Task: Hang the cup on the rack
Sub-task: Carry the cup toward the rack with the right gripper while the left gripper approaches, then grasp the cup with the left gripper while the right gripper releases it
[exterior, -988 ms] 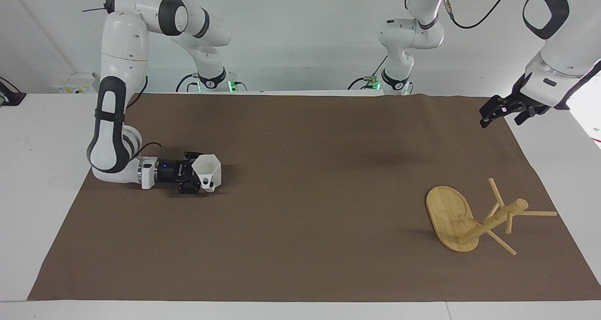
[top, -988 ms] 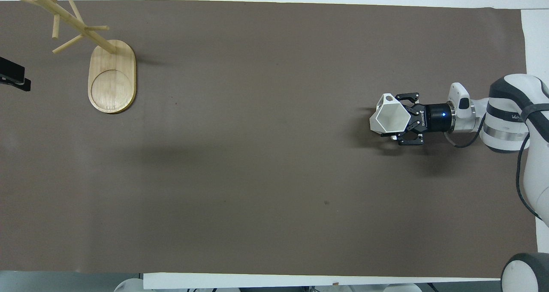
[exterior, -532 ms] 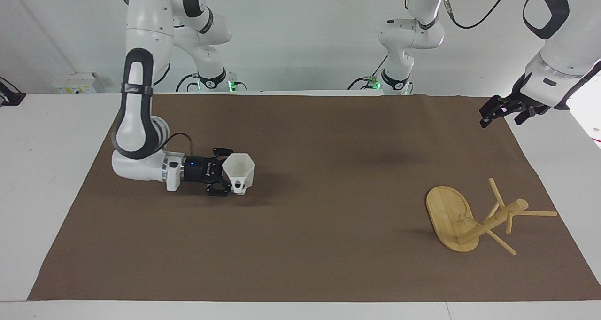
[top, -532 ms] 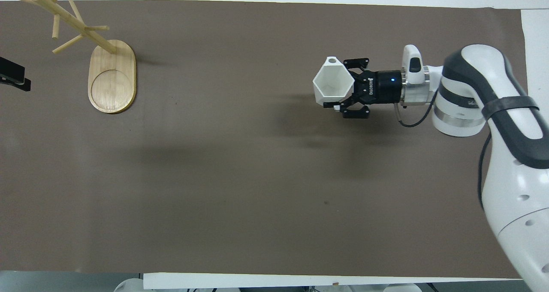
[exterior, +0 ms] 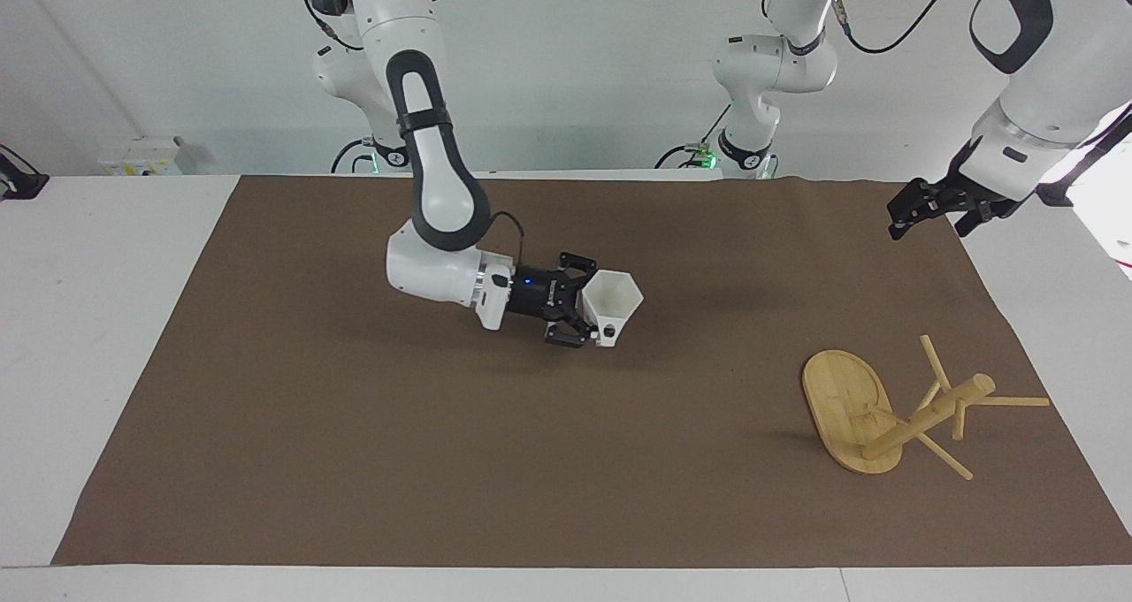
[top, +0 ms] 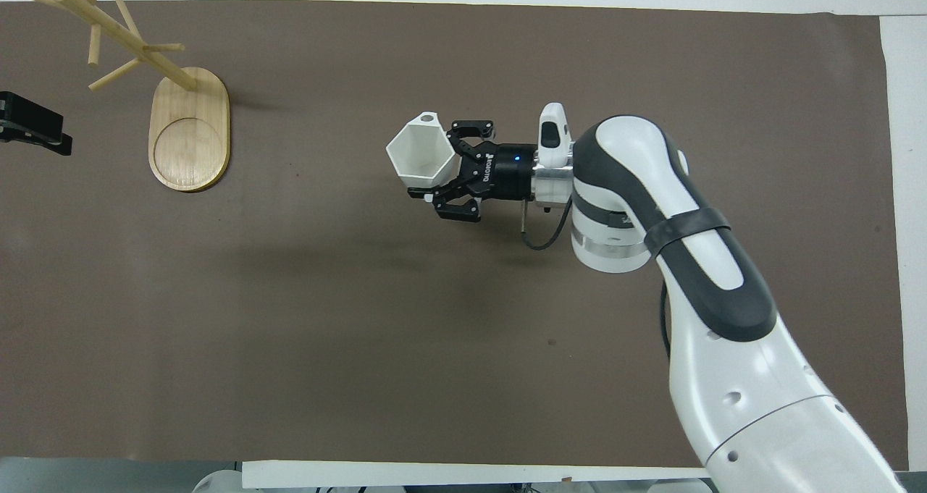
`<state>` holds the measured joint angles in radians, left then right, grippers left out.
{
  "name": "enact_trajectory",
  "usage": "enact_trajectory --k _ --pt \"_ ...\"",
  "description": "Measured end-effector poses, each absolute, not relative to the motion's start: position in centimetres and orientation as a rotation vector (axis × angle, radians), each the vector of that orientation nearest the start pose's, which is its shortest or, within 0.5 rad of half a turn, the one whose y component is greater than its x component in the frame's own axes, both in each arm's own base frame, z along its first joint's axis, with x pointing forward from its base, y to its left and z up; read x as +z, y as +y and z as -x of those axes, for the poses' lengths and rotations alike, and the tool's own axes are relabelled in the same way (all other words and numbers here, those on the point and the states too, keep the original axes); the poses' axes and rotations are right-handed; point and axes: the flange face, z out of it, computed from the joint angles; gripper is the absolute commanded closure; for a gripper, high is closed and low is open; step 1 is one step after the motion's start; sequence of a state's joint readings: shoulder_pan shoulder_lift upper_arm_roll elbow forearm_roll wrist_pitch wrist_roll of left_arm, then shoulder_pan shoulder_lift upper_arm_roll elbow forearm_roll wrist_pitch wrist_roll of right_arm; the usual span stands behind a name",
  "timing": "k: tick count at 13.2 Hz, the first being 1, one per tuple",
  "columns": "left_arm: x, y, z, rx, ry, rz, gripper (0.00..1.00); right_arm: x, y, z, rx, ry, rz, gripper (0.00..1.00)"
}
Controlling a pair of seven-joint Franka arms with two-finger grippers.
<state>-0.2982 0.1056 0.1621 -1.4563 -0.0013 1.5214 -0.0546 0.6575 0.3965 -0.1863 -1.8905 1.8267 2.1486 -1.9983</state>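
One white hexagonal-rimmed cup (exterior: 612, 305), upright, clamped in the right gripper (exterior: 579, 312)

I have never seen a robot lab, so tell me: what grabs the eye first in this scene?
Most striking is the right end effector, shut on a white faceted cup and carrying it upright over the middle of the brown mat. At the left arm's end of the table stands a bamboo rack with bare pegs, no cup on it yet. Above that end the left end effector is in the air, starting to move in.
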Motion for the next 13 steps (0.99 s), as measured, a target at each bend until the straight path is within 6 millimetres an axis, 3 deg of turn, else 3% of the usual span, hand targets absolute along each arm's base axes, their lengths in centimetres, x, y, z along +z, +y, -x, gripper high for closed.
enact_trajectory --k 2,4,6,9,13 --pt "60.5 -14.7 -57.0 -0.032 0.031 3.142 0.00 32.6 35.6 -54.6 -0.991 -1.085 1.625 0.79" --pt "58.9 -21.1 -55.3 -0.061 -0.131 3.152 0.00 32.8 35.9 -54.7 -1.006 -1.086 1.651 0.79" --pt "57.7 -25.7 -54.0 -0.075 -0.311 3.163 0.00 32.8 36.3 -54.8 -1.011 -1.092 1.660 0.79" --pt "55.2 -30.0 -53.2 -0.066 -0.439 3.160 0.01 32.8 36.6 -54.7 -1.012 -1.098 1.665 0.79" --pt "50.9 -31.2 -53.1 -0.042 -0.459 3.147 0.12 32.8 36.5 -54.8 -1.013 -1.098 1.666 0.79"
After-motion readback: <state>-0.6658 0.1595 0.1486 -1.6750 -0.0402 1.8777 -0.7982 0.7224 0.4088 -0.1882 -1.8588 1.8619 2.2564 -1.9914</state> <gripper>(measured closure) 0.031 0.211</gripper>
